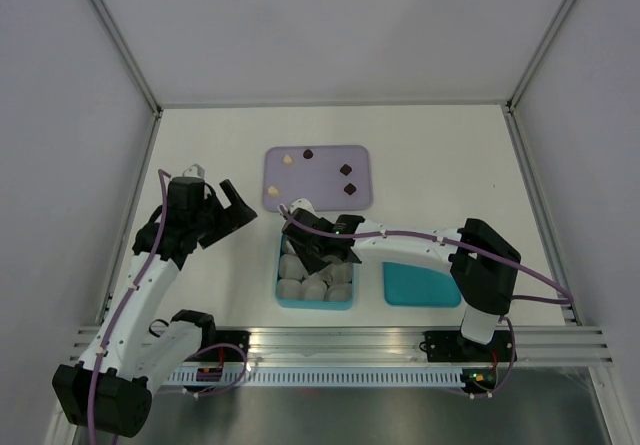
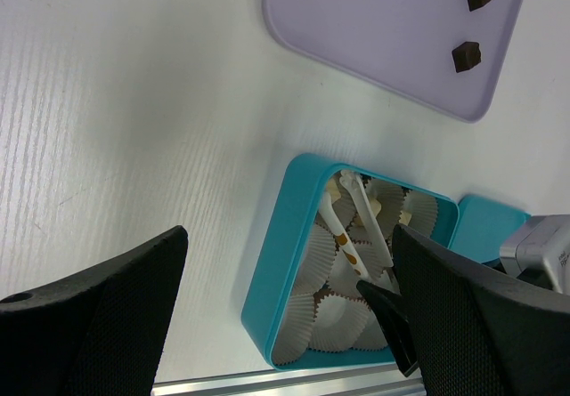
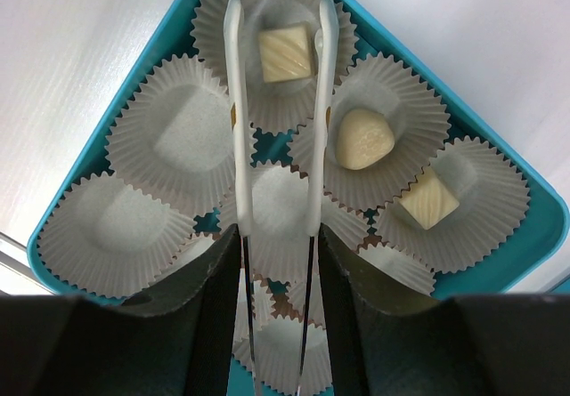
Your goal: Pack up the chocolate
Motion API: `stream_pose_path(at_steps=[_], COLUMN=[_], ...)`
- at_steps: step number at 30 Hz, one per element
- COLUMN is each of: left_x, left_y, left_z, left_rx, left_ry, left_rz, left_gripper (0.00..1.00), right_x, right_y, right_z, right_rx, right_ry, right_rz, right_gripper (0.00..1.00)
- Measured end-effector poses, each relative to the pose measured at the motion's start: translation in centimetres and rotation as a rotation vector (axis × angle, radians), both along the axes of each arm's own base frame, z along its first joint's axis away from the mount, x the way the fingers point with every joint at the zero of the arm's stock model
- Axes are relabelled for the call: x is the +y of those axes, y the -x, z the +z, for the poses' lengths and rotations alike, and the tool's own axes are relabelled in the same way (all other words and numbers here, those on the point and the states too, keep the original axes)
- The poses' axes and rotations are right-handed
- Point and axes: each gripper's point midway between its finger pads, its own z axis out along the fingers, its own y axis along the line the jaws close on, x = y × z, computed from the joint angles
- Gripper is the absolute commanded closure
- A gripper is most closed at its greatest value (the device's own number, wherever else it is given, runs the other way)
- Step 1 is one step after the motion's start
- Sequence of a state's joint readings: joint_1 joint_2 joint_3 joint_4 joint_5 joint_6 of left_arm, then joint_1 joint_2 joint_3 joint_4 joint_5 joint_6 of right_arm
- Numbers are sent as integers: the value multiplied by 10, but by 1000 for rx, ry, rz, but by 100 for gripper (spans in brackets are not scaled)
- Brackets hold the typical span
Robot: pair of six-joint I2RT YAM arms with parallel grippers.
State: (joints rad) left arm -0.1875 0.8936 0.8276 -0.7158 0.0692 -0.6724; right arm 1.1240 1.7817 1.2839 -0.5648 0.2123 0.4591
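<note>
The right fingers (image 3: 325,102) hang over the blue box (image 3: 80,160). Their white tips reach down into one paper cup (image 3: 209,22) near a corner of the box. A cream chocolate (image 3: 285,53) sits in that cup, between the two tips. The right fingers are open a little and do not grip it. There is a gap on one side of it. The other tip is very close, and I cannot tell if it touches.

Two more cream pieces (image 3: 362,138) (image 3: 429,198) sit in the cups next to it, one in each cup.

The purple tray (image 1: 325,201) lies on the white tabletop (image 1: 450,165), just past the box. Five pieces lie on it, well apart from each other. Two are cream (image 1: 288,160) and three are dark (image 1: 308,153) (image 1: 347,170) (image 1: 350,189).

A blue lid (image 1: 418,285) lies flat just to the right of the box.

The left fingers (image 2: 98,298) are wide open and hold nothing. They hang above the tabletop, to the left of the box and the tray.
</note>
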Motion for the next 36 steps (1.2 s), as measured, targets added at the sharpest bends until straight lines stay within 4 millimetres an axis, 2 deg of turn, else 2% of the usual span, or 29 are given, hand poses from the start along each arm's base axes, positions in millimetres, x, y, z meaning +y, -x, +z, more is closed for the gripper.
stream_pose_path(at_steps=[8,11,20,25,27,31,36], left_x=[0,0,0,2,3,5,7], left_y=[0,0,0,-1,-1,-2,-5], left_z=[0,0,0,0,-1,-2,-10], left_rx=[0,0,0,-1,-1,3,32], left_ry=[0,0,0,-9,-12,-21,-38], left_rz=[0,0,0,9,12,20,31], left_gripper=[0,0,0,0,0,0,0], right_x=[0,-1,-2,-8,-12,-28,-29], right_y=[0,2,4,-1,-13,-54,-104], right_z=[1,7,64,81,87,102,113], right_rx=[2,2,-56,-80,-85,-113,-153], right_ry=[0,-11,-136,-148,-154,-158,-159], right_rz=[0,4,28,32,15,-47,-72], right_gripper=[57,57,58,58,59,59,59])
